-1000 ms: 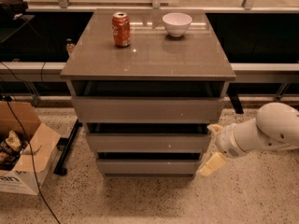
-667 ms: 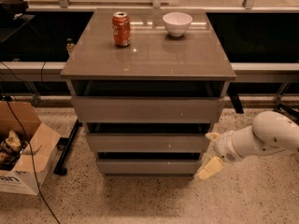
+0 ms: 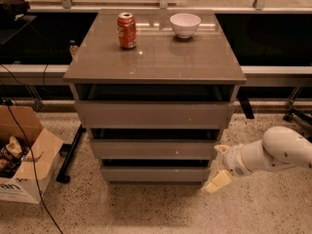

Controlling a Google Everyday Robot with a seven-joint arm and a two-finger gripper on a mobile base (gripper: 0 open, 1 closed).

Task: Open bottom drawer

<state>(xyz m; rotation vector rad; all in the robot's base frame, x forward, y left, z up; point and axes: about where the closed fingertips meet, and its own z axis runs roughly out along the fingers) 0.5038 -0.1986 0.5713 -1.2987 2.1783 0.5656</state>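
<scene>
The bottom drawer is the lowest of three grey-taupe fronts on the cabinet. It is flat, has no handle, and sits shut against the cabinet with a dark gap above it. My gripper is at the cabinet's lower right corner, on a white arm coming in from the right. It is open. One cream fingertip is by the right end of the middle drawer. The other fingertip is beside the bottom drawer's right end. The top drawer is shut too.
A red soda can and a white bowl stand on the cabinet top. An open cardboard box with cables is on the floor to the left. A dark low shelf and metal rails run behind the cabinet. Speckled floor lies in front.
My arm has sunk a little lower beside the cabinet's right side, with the fingers staying near the two lower drawers. The drawers have not moved.
</scene>
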